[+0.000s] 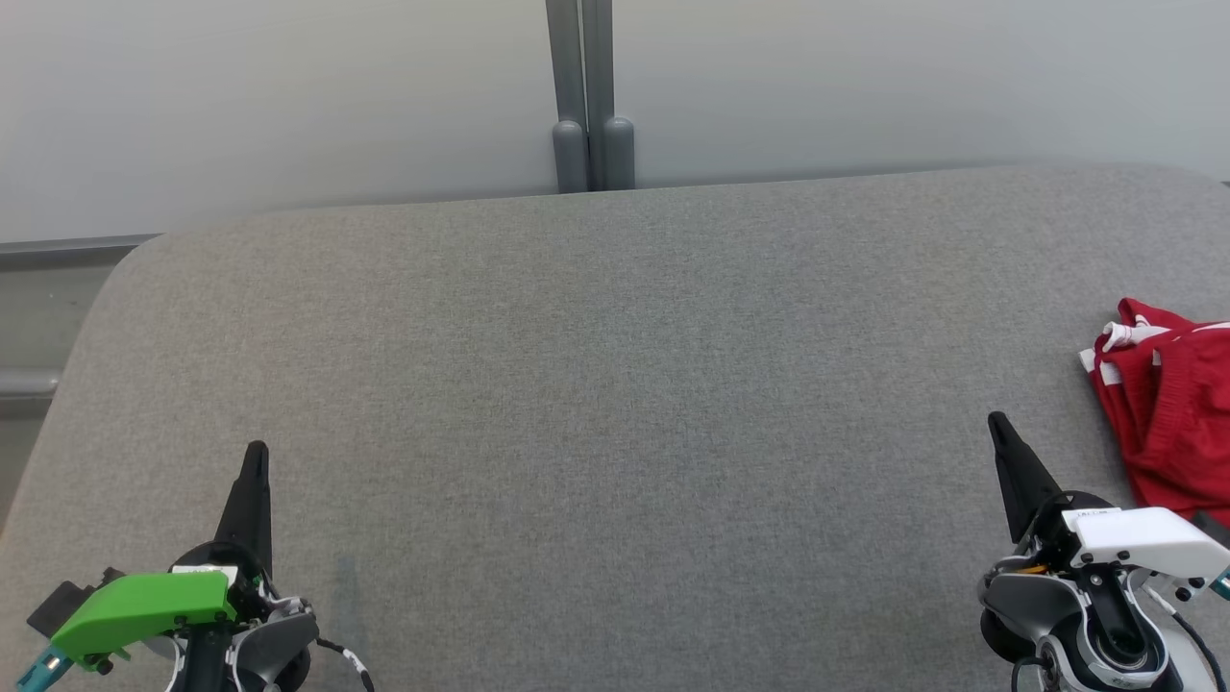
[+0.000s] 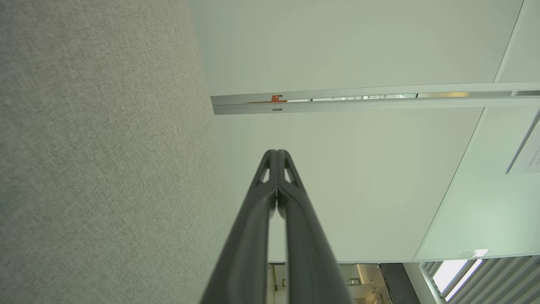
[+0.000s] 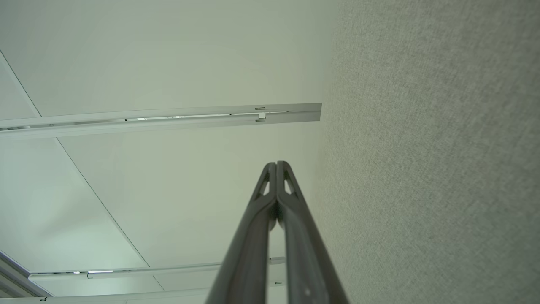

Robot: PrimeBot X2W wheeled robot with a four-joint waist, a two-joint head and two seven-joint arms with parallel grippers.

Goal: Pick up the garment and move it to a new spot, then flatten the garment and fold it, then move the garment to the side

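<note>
**Worktop** [image 1: 615,365]: grey, with a felt-like covering and a rounded far-left corner. Its far edge meets a pale wall [image 1: 288,96]. The same grey surface shows in the left wrist view [image 2: 93,169] and the right wrist view [image 3: 443,169].

**Garment** [image 1: 1168,413]: red cloth with white trim, lying folded in layers at the right edge of the worktop, about halfway between the near and far edges. It is partly cut off by the side of the head view. Nothing holds it.

**Left gripper** [image 1: 256,452]: at the near-left corner of the worktop, with a green cover [image 1: 144,605] on its wrist. The two dark fingers are pressed together along their length and carry nothing, which the left wrist view [image 2: 277,153] confirms.

**Right gripper** [image 1: 997,421]: near the near-right corner, with a white cover [image 1: 1143,538] on its wrist. The fingers are pressed together and carry nothing, as the right wrist view [image 3: 276,164] also shows. The fingertips sit near the garment, on its left, and do not touch it.

**Post** [image 1: 588,96]: grey, double and upright against the wall, behind the middle of the far edge.

**Rail** [image 2: 358,100]: a pale metal strip on the wall.
</note>
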